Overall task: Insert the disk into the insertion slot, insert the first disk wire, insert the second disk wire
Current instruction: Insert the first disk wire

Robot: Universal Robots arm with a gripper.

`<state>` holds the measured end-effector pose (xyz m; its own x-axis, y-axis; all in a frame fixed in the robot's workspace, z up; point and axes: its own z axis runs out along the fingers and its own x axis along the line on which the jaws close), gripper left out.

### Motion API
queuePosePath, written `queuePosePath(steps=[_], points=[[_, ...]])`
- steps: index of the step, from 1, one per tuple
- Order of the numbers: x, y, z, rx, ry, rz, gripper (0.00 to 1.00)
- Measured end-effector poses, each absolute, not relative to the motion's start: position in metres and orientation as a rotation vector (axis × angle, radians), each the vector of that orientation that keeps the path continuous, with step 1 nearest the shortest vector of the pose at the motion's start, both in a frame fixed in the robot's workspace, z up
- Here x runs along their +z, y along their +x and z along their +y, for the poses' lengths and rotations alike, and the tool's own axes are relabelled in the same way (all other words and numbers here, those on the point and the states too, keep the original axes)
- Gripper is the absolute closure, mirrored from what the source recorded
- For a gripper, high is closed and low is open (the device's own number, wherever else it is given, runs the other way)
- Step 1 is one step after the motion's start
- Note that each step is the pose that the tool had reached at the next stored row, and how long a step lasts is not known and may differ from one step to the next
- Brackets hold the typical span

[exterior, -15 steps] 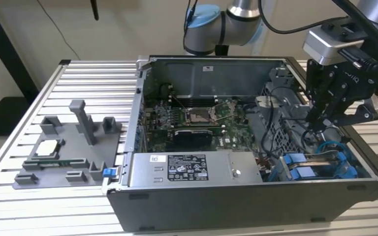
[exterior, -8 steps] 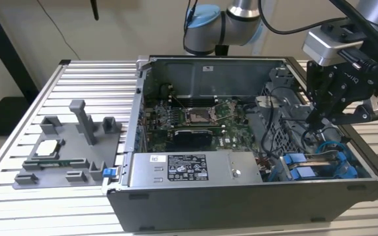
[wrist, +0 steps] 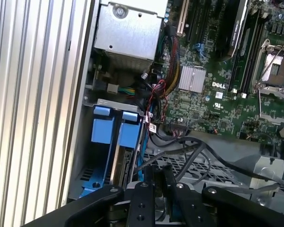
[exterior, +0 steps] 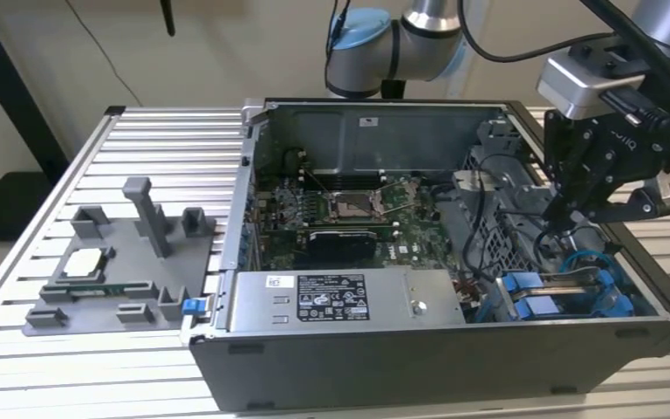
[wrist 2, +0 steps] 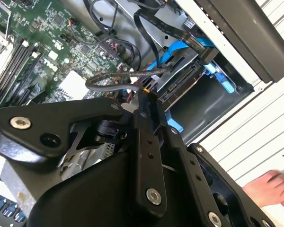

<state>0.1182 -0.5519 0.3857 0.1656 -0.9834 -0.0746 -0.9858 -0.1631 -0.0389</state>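
Observation:
My gripper (exterior: pixel 562 218) hangs over the right end of the open computer case, just above the insertion slot (exterior: pixel 544 297), a grey metal bay with blue plastic tabs. The disk (wrist 2: pixel 182 82) lies in that bay in its blue frame, seen edge-on in both wire views as a flat grey slab (wrist: pixel 123 165). In the second wrist view the gripper (wrist 2: pixel 144 94) is shut on the end of a dark braided disk wire (wrist 2: pixel 109 81), close to the disk's rear edge. Its fingers (wrist: pixel 151 184) stand close together among loose black cables.
The grey power-supply box (exterior: pixel 335 301) sits at the case front, with the motherboard and processor socket (exterior: pixel 352 205) behind it. A grey parts fixture (exterior: pixel 114 262) rests on the slatted table at the exterior view's left. A person's hand (wrist 2: pixel 270 187) lies beside the case.

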Motion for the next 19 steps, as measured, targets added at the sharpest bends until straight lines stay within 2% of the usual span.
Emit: queuePosePath(steps=[19], points=[[0.3815, 0.1227, -0.5597, 0.056, -2.340, 1.983, 1.00]])
